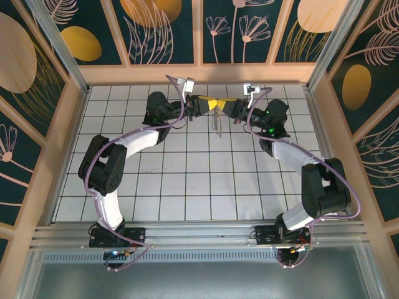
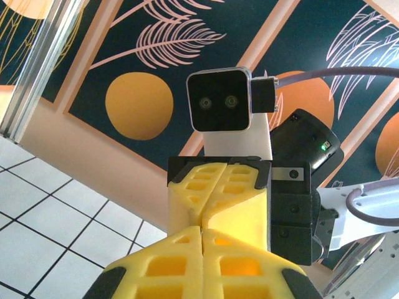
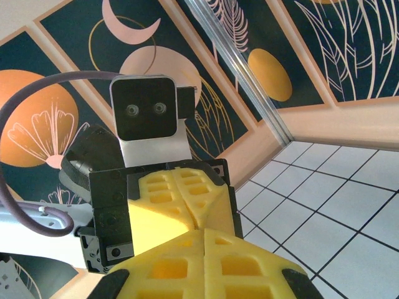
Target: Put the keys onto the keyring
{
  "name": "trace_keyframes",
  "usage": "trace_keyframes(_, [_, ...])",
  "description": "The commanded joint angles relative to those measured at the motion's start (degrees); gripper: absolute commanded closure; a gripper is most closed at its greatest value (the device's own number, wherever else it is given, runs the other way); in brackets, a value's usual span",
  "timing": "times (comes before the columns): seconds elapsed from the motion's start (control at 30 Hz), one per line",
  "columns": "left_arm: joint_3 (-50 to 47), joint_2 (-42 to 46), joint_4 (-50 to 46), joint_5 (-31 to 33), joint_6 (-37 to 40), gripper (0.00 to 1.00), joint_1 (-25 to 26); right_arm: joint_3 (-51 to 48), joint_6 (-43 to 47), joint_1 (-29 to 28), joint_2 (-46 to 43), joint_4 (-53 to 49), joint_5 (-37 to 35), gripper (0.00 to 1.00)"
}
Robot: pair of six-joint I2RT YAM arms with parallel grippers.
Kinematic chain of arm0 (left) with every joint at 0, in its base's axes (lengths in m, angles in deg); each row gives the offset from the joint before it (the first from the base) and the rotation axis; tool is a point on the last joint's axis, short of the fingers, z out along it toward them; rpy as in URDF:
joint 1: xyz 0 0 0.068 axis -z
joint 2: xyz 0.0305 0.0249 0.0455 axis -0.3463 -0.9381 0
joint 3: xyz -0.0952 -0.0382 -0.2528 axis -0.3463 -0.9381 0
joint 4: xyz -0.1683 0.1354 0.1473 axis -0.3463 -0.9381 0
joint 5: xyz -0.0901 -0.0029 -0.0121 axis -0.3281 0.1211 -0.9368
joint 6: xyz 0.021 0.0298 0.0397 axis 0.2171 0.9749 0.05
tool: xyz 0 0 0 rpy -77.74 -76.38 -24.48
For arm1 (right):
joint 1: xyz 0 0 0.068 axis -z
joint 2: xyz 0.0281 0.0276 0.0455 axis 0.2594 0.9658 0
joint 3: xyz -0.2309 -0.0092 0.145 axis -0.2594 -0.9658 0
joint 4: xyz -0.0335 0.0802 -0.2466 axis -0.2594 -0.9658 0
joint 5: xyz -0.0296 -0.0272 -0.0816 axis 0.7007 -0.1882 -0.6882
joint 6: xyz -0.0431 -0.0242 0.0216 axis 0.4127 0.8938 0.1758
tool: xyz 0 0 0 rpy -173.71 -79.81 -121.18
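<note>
Near rail (image 1: 199,232): closest to the overhead lens, at 6 o'clock, carrying both arm bases.
Table (image 1: 187,180): white tiles, walled round by patterned panels.
Left arm (image 1: 118,156): bowed out toward 9 o'clock, then reaching in to the far middle at 12 o'clock.
Right arm (image 1: 312,177): mirrored, bowed toward 3 o'clock, reaching to the same spot.
Left gripper (image 1: 209,101): clenched, yellow pads pressed together along a seam in its own wrist view; cannot tell what, if anything, sits between them.
Right gripper (image 1: 225,104): clenched the same way, tip to tip with the left one, touching or very nearly so.
Keyring (image 1: 217,123): thin pale loop dangling at 6 o'clock from where the tips meet, over the tiles at the table's 12 o'clock; long axis running 12 to 6, slightly tilted; cannot tell which claw holds its top.
Keys: too small to tell apart from the yellow tips.
Relation that matters: loop straight below both claws, about equally near each; threading probably needs one claw steadying the loop while the other feeds in along the 9-to-3 line.
Overhead view: gives the hanging loop, its axis and the symmetry of the arms.
Wrist views: give the pad seams close up, each facing the other claw's wrist camera head-on.
</note>
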Motion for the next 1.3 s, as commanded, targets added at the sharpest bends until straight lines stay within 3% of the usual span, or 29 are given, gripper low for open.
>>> trace_keyframes(0.0, [0.9, -0.5, 3.5, -1.6, 0.3, 1.00, 0.9, 0.6, -0.2, -0.4, -0.2, 2.4, -0.5, 1.00])
trace_keyframes(0.23, [0.6, -0.6, 4.0, -0.9, -0.1, 1.00, 1.0, 0.0, -0.5, -0.4, -0.6, 2.0, -1.6, 1.00])
trace_keyframes(0.43, [1.8, -0.3, 3.4, -0.1, -0.5, 1.00, 1.0, -0.3, -0.5, 0.4, -2.6, -0.3, -4.1, 0.69])
trace_keyframes(0.53, [2.6, -0.4, 1.9, -0.7, 0.2, 1.00, 1.0, -1.2, -1.0, 1.4, -4.4, -1.8, -5.6, 0.61])
trace_keyframes(0.97, [5.0, -0.3, -3.7, -3.3, 3.7, 1.00, 1.0, -7.6, 7.4, 2.7, -15.1, -15.4, -18.6, 0.53])
trace_keyframes(1.27, [4.7, 2.4, -11.3, -4.9, 10.5, 1.00, 1.0, -11.6, 11.5, 2.0, -17.6, -18.1, -19.2, 0.48])
